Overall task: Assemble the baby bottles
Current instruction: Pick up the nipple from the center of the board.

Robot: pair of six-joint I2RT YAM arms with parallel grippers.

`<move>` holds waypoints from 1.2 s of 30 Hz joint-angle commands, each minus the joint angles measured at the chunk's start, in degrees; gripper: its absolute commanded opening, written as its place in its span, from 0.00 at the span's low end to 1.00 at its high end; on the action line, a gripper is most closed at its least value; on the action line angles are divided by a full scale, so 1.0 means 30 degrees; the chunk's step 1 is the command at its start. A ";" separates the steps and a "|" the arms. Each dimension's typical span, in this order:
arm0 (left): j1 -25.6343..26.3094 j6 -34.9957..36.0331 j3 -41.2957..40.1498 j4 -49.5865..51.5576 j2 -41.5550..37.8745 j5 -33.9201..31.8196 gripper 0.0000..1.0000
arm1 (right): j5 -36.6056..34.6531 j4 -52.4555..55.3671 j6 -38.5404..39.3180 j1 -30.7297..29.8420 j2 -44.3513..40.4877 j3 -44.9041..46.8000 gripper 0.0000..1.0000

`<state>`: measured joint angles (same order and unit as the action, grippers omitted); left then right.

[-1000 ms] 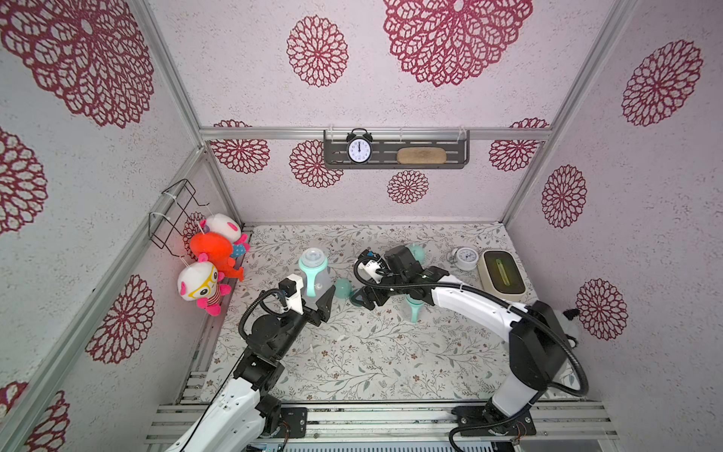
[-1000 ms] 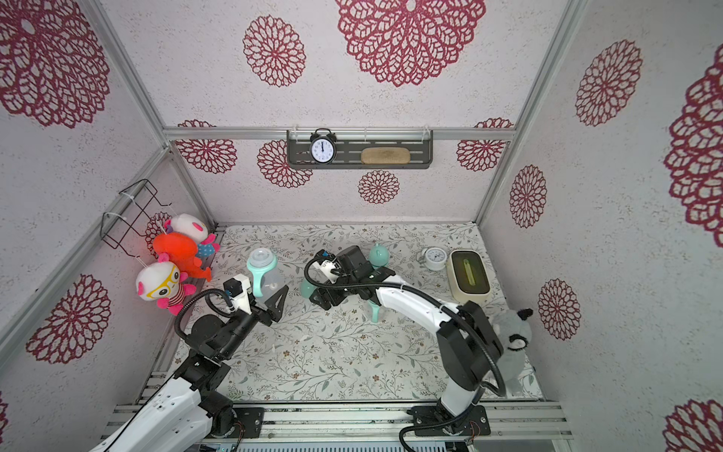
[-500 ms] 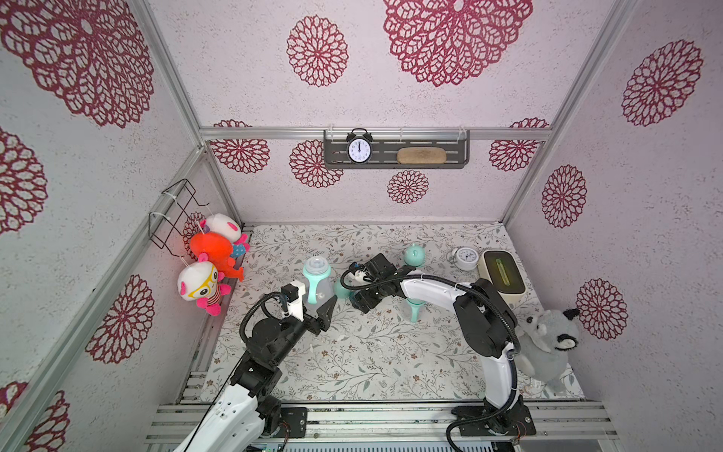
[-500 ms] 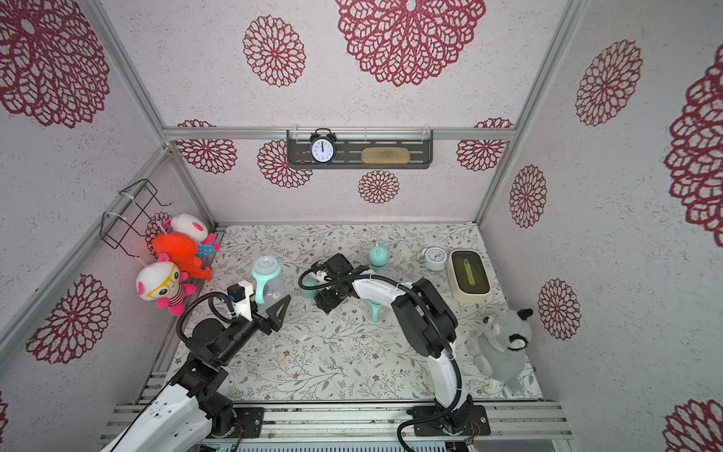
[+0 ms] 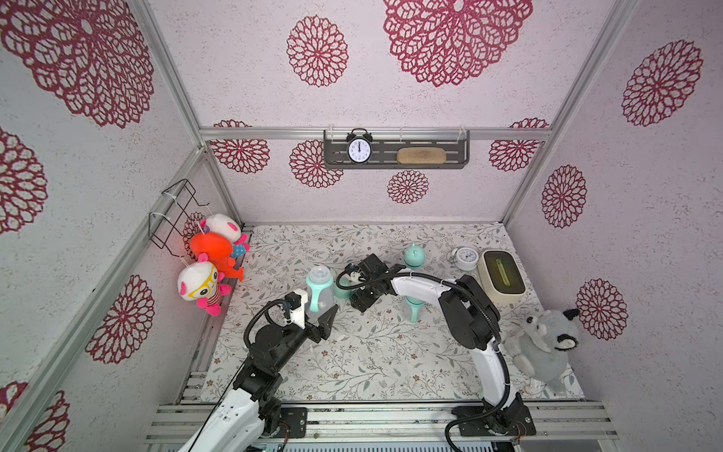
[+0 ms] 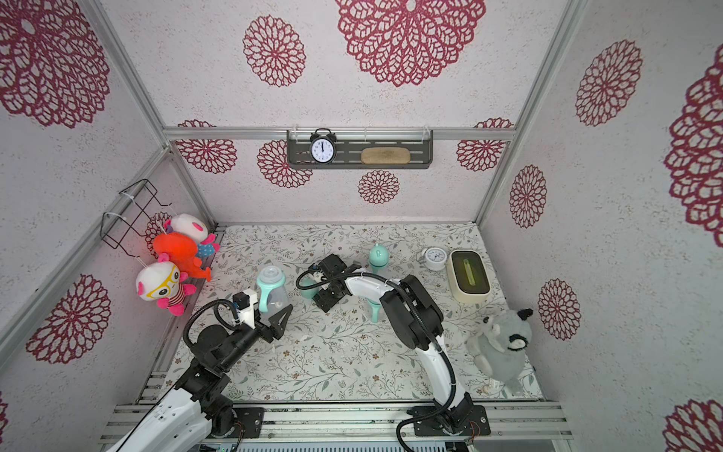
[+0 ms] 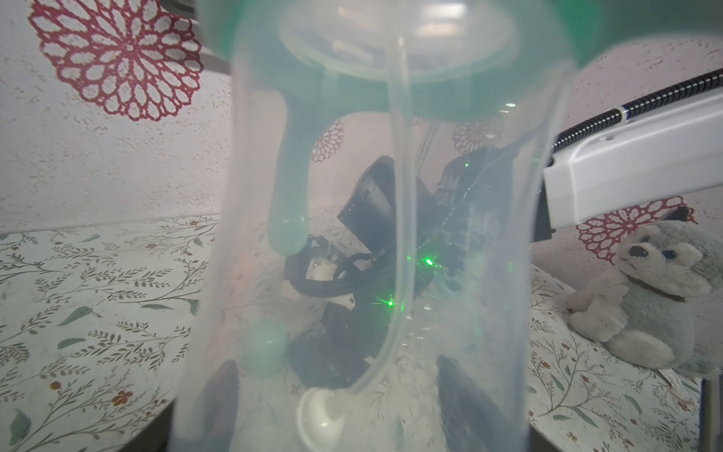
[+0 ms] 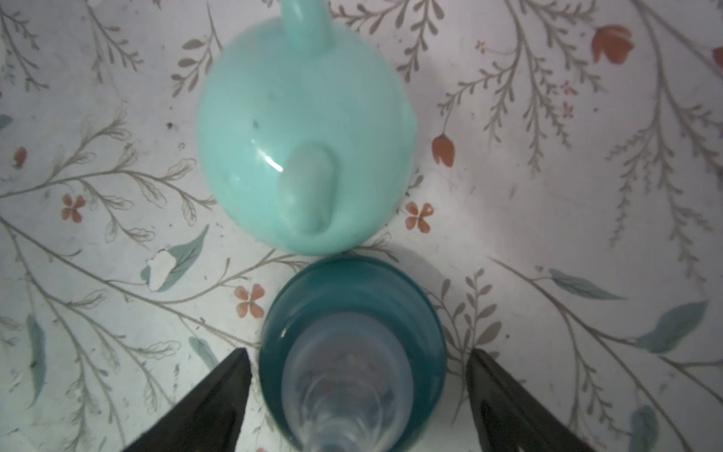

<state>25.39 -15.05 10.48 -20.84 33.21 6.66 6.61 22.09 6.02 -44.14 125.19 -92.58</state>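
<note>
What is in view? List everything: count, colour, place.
Baby bottles: three, clear and mint; held bottle front left, capped bottle at back, third bottle partly under right arm.
Collar: one, dark teal, centre.
Cap: one, mint, beside collar.
Clocks: two; white clock on mat, black clock on shelf.
Box: one, cream, back right.
Plush toys: four; hanging toys, white and orange, left wall; grey plush front right.
Wire basket: one, black, left wall.
Left hand: shut on held bottle.
Right hand: open around collar.

Robot test booth: aluminium frame [image 5: 274, 133], wallpaper [image 5: 450, 43]
</note>
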 commanded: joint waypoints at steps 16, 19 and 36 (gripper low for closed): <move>-0.0059 0.0534 -0.0651 0.0023 -0.1527 -0.1541 0.00 | -0.0856 0.2753 0.0144 -0.0610 0.0815 -0.1709 0.81; -0.0054 0.0504 -0.0681 0.0135 -0.1665 -0.1559 0.00 | -0.1097 0.3346 0.0307 -0.0726 0.0998 -0.1992 0.82; 0.0184 0.0594 -0.0871 -0.1139 -0.0583 -0.0351 0.00 | 0.0349 0.3456 -0.0726 -0.0172 -0.1206 -0.2279 0.58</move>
<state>25.63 -14.13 8.38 -20.75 31.27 4.05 5.43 31.07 5.78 -45.50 127.48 -98.98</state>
